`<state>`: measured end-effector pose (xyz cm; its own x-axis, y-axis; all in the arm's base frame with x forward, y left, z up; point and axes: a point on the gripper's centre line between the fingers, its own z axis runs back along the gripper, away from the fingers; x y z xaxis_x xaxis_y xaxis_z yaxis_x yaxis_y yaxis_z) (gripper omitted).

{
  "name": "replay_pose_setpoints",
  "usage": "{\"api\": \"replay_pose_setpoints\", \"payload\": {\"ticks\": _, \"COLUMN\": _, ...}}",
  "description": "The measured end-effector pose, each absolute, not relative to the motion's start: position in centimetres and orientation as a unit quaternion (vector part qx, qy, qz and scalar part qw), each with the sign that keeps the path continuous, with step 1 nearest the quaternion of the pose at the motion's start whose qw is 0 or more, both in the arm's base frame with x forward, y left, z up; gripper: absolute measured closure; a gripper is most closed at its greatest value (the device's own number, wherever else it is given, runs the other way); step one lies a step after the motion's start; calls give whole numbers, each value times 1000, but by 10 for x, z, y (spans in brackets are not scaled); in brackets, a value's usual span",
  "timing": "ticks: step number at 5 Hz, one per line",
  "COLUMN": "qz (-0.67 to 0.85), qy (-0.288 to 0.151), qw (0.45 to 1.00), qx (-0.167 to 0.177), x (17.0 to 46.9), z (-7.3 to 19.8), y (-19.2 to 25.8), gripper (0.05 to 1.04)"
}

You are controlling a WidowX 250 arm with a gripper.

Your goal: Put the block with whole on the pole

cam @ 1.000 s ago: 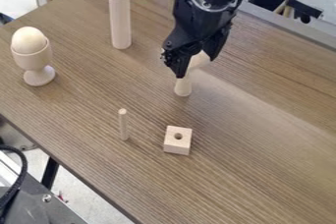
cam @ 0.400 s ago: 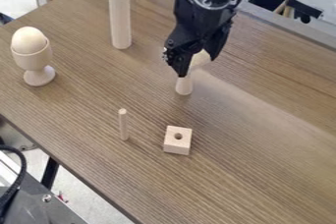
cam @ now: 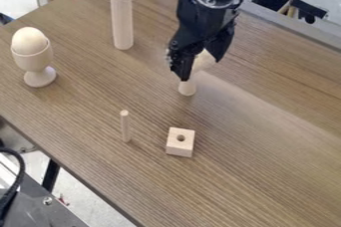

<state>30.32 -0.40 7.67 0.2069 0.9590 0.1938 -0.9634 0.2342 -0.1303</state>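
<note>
The black hand (cam: 200,68) hangs over the counter (cam: 266,136), right by a pale wooden piece (cam: 187,88) with a rounded foot; whether it is wide, narrow or gripping that piece, I cannot tell. Below the hand in the view, the block with a hole (cam: 180,143) sits on the counter, hole facing up. A thin upright pole (cam: 125,127) stands near the block but apart, down and left of the hand. Farther left of the hand are a thick wooden cylinder (cam: 122,19) and a wooden egg (cam: 29,40) in a cup (cam: 33,60).
</note>
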Motion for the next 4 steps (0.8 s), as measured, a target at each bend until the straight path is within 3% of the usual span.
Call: {"api": "replay_pose_setpoints", "payload": {"ticks": 4, "qz": 613, "qy": -125, "qw": 780, "qx": 14, "x": 304, "z": 86, "y": -5, "gripper": 84}}
